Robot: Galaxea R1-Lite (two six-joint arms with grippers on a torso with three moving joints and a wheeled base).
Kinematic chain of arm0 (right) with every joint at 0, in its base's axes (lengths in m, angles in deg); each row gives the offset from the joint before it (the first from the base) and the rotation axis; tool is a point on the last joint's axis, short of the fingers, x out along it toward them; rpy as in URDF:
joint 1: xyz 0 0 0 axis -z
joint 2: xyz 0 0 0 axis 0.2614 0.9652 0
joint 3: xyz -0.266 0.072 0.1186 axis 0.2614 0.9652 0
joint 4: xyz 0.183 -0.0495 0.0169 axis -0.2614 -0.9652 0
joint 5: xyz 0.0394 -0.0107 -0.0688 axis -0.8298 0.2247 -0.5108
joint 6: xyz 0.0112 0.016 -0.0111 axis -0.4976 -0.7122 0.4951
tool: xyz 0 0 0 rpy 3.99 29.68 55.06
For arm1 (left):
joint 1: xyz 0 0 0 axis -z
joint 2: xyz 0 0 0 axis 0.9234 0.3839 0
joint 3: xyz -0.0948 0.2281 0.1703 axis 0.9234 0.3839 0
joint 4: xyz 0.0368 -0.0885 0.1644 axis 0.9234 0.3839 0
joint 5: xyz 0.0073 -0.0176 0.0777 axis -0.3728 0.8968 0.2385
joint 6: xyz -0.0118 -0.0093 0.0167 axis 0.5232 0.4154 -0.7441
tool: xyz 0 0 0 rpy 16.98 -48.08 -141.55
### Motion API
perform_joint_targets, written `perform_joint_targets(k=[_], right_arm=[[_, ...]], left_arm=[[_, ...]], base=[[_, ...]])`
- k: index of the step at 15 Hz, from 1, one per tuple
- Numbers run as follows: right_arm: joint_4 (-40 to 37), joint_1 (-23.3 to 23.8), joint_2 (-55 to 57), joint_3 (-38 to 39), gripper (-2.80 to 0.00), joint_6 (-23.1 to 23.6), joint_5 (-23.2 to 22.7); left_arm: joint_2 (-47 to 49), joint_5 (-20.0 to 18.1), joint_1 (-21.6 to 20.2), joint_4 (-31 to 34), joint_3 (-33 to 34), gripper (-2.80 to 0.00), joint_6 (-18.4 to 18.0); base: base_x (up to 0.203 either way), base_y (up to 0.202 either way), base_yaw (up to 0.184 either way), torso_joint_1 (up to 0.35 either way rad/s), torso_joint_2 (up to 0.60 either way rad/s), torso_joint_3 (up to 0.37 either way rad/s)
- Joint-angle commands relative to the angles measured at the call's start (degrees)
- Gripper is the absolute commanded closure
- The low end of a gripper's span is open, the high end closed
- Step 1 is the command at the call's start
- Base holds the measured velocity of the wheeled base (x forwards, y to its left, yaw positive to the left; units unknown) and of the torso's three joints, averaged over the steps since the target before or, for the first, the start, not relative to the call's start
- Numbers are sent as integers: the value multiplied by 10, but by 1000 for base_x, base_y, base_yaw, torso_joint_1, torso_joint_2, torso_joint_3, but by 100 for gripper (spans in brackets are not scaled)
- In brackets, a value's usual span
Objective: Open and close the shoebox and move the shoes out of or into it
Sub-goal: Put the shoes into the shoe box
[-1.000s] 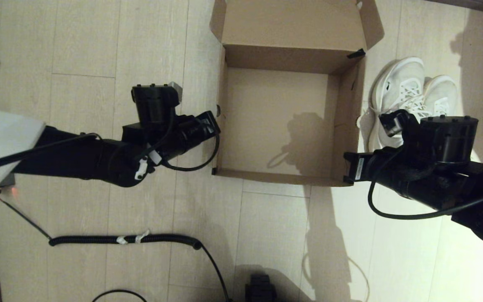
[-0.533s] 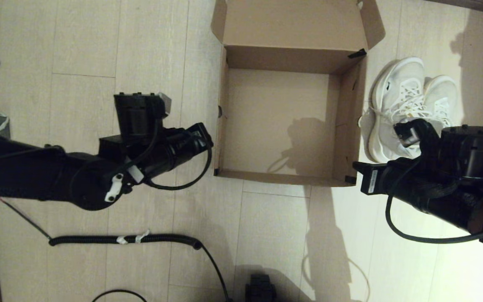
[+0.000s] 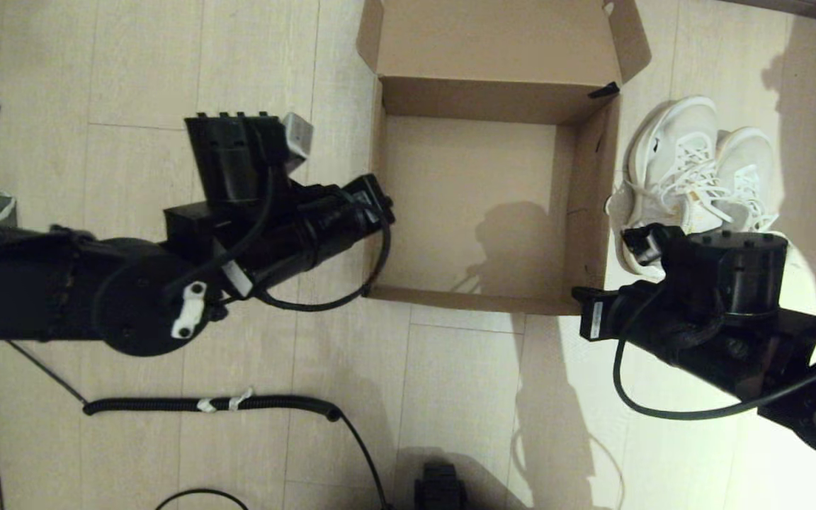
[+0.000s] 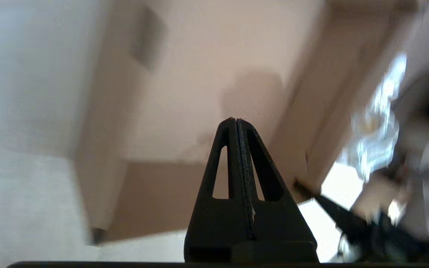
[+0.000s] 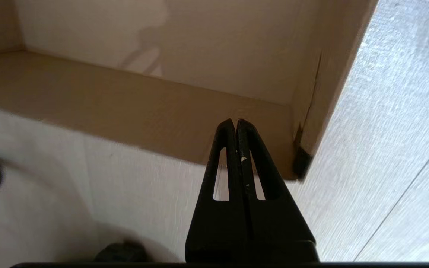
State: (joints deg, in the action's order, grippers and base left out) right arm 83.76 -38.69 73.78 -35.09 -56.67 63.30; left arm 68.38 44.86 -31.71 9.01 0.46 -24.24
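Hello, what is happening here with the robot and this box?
The robot stands over an open, empty shoebox on the floor, its lid folded back. The shoes lie together on the floor beside the box, on the robot's right. The left claw is shut and empty by the box's left wall. The right claw is also shut and empty, near the box's front right corner.

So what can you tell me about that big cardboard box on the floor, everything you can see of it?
The shoebox is plain brown cardboard and stands open and empty on the pale wood floor. Its hinged lid is folded back on the far side, side flaps spread, with dark tape at one lid corner and at the near corners. The shoes lie on the floor by its right wall. The shut left gripper hovers at its left wall, and the shut right gripper at its near right corner.
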Motion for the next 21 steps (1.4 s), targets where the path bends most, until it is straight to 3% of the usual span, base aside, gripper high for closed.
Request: perform_joint_targets(k=[1,2,4,5,8,10,14,21], right_arm=[[12,-6,34,-2,0,6,11],[18,-10,45,-5,0,19,22],[35,-16,56,-10,0,24,40],[44,-21,58,-14,0,26,49],[50,-25,63,-14,0,39,69],[50,-26,66,-13,0,45,85],[50,-27,66,6,0,51,88],[50,-66,44,79,0,51,91]], left_arm=[[38,4,26,-2,-3,0,-28],[59,26,36,-2,-5,0,-59],[104,119,47,-6,-16,0,-138],[114,145,50,-14,-19,0,-184],[110,187,56,-15,-15,0,-253],[115,222,64,-12,-16,0,-270],[116,221,75,21,2,0,-269],[106,225,120,20,118,0,-265]], base=[[0,0,0,0,0,0],[0,0,0,0,0,0],[0,0,0,0,0,0],[0,0,0,0,0,0],[0,0,0,0,0,0],[0,0,0,0,0,0],[0,0,0,0,0,0],[0,0,0,0,0,0]])
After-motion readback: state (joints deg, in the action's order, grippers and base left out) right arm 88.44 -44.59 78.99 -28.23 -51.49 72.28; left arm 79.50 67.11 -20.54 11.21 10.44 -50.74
